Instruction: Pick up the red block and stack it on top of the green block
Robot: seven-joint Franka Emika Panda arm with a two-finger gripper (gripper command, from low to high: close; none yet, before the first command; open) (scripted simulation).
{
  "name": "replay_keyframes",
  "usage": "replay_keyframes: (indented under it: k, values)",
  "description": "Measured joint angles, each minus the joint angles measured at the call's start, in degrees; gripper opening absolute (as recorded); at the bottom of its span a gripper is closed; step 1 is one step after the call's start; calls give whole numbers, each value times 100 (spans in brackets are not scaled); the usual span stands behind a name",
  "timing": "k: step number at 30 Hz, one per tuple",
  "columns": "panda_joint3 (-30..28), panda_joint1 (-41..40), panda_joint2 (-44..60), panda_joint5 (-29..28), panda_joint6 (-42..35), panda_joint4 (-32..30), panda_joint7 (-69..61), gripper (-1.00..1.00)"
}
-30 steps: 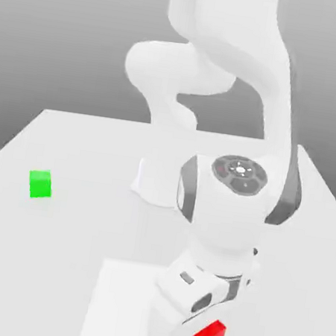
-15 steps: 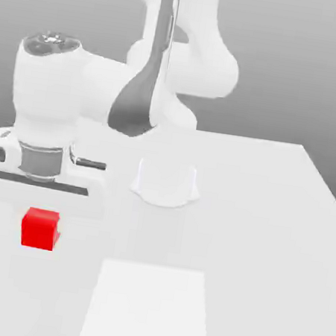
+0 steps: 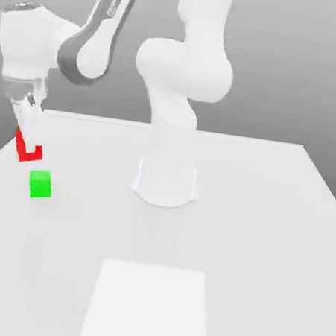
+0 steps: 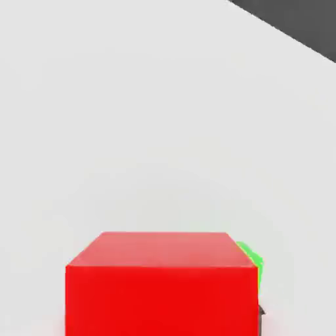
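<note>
Red block in clenched gripper, green block below, "FRANKA" lettering on the arm above.

In the exterior view, 1 brand name can be read: "FRANKA", in small dark capital letters. It runs steeply up the grey-and-white upper link of the robot arm, toward the exterior view's left.

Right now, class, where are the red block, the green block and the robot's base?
Red block [image 4: 161, 302]: hand view, side face.
Green block [image 3: 40, 186]: exterior view, front face.
Robot's base [image 3: 165, 186]: exterior view, front.
</note>
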Motion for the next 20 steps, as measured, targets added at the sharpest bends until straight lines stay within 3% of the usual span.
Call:
replay_keyframes:
  k: [12,19,20]
  values:
    - [-463,505,1014,703,1079,-42,-404,-100]
    - [-621,1058,1759,1948,1725,-64,-1261,-100]
    - [-578,1133,1866,2236,1805,-64,-1462,100]
